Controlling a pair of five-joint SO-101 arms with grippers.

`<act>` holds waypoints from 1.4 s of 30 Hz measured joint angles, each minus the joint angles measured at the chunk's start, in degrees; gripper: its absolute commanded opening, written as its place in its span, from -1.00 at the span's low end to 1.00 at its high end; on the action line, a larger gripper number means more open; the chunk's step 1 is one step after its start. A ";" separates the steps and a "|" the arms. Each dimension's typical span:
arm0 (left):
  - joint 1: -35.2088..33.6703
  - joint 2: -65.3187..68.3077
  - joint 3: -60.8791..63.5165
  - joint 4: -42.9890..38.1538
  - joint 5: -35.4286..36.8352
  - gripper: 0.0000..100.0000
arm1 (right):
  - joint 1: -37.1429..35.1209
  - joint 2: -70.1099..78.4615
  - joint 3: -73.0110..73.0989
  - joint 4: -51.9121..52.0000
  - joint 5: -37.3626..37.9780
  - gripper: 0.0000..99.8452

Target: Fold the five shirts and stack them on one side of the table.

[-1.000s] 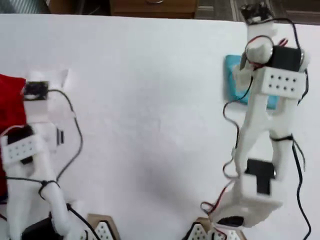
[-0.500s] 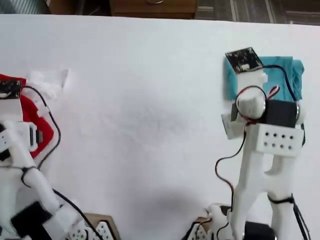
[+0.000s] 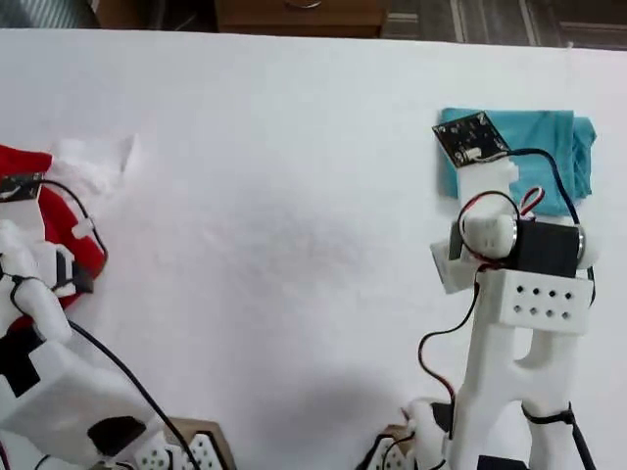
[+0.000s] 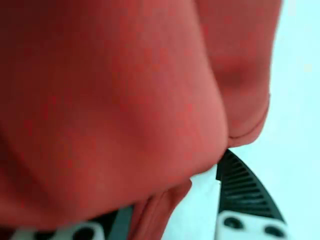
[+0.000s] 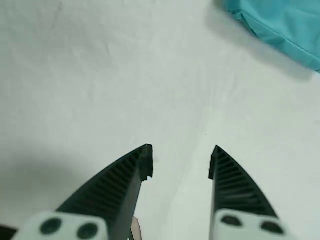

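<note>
A red shirt (image 3: 61,217) lies bunched at the table's left edge, and my left arm (image 3: 37,294) stands over it. In the left wrist view the red shirt (image 4: 115,100) hangs close in front of the camera. It runs down between the jaws of my left gripper (image 4: 195,175), which is open around it. One black finger (image 4: 242,192) shows and the other is hidden by cloth. A folded teal shirt (image 3: 534,147) lies at the far right. My right gripper (image 5: 180,155) hovers open over bare table, just short of the teal shirt (image 5: 280,25).
A crumpled piece of white cloth (image 3: 98,162) lies beside the red shirt, hard to tell from the white table (image 3: 294,196). The right arm (image 3: 524,294) rises from the near edge. The table's far edge runs along the top of the high view.
My right arm has drawn back toward the near edge, uncovering the teal shirt. My left arm has moved further left over the red shirt.
</note>
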 measured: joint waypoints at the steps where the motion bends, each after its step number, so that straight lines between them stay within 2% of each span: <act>1: 0.09 0.00 -0.35 0.62 0.00 -0.92 | 0.00 0.00 0.00 0.00 0.00 -0.62; 2: 0.18 0.18 -0.79 1.41 0.00 -0.98 | 0.00 0.00 0.00 0.00 0.00 -0.62; 3: 0.35 0.44 -1.49 2.46 0.00 -0.92 | 0.00 0.00 0.00 0.00 0.00 -0.62; 8: 0.18 1.23 -7.12 9.14 0.09 -0.94 | 0.00 0.00 0.00 0.00 0.00 -0.62; 16: 1.85 1.41 -21.27 25.67 0.18 -0.94 | 0.00 0.00 0.00 0.00 0.00 -0.62; 22: 12.48 1.41 -35.52 42.46 6.07 -0.95 | 0.00 0.00 0.00 0.00 0.00 -0.62; 24: 16.44 1.41 -40.62 45.71 8.26 -0.95 | 0.00 0.00 0.18 0.00 0.00 -0.62; 30: 27.52 -3.25 -44.40 47.03 10.46 -0.95 | 3.96 0.00 3.96 -4.84 0.00 -0.62; 37: 41.93 -19.78 -41.41 47.03 10.46 -0.95 | 15.03 0.00 15.03 -16.09 -1.58 -0.61; 42: 52.92 -31.38 -40.53 47.03 10.46 -0.95 | 18.02 0.00 19.69 -19.08 -1.67 -0.61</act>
